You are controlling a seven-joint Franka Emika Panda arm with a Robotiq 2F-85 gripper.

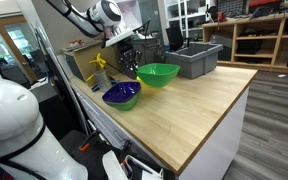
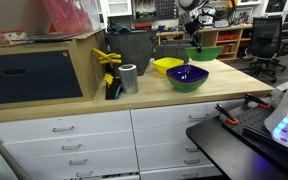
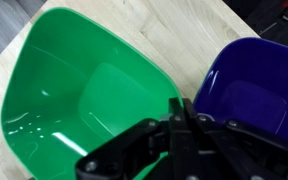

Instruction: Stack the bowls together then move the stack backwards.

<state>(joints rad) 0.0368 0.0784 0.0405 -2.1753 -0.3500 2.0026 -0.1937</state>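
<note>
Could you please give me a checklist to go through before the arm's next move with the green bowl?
1. Hand gripping the green bowl by its rim: ok, closed on it.
2. Purple bowl upright and empty: ok.
3. Yellow bowl stacked: not ok, it sits alone beside the purple bowl.
4. Green bowl lifted off the table: ok.
5. Room for the stack near the grey bin: ok.

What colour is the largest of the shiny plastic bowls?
Green. The shiny green plastic bowl with the wavy rim shows best in the wrist view.
</note>
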